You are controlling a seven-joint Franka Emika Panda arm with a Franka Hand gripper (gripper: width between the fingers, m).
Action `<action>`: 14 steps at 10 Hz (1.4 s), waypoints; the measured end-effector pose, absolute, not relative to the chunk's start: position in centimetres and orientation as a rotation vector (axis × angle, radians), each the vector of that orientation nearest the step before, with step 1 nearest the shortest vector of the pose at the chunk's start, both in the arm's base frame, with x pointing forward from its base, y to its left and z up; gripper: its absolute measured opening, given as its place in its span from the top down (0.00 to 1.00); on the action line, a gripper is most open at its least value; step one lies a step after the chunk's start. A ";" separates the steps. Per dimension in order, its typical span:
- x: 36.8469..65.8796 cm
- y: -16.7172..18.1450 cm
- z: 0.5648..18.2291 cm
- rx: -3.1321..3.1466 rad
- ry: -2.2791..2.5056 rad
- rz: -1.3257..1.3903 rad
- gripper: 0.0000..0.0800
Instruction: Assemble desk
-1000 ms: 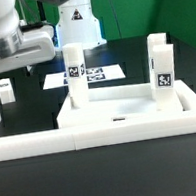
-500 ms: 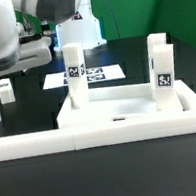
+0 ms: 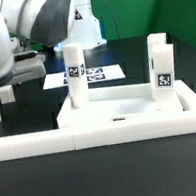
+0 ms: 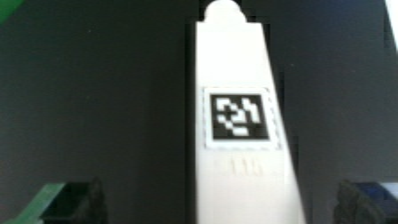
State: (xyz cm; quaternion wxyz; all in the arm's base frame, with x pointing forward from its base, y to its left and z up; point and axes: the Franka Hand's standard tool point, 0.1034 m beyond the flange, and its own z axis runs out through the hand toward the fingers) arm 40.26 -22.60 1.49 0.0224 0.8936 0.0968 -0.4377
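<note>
Wrist view: gripper (image 4: 214,203) is spread wide, with its dark fingertips (image 4: 61,200) on either side of a loose desk leg (image 4: 231,110). There's a gap on both sides and no contact that I can see. The leg looks to lie flat on the black table (image 3: 26,101), tag up, but the picture is blurry.

Exterior view: that leg sits near the view's left edge, with the border rail (image 3: 32,146) just in front. It's well apart from the desk top (image 3: 128,110), bare table between them. The left upright leg (image 3: 75,74) and right upright leg (image 3: 161,72) stand on the top.

Since a second ago the arm has swung to the view's left, over the loose leg. Jaws are the same width and the parts are unmoved.
</note>
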 end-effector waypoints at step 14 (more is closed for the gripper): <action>43.1 -22.4 5.7 2.793 0.293 -1.352 0.64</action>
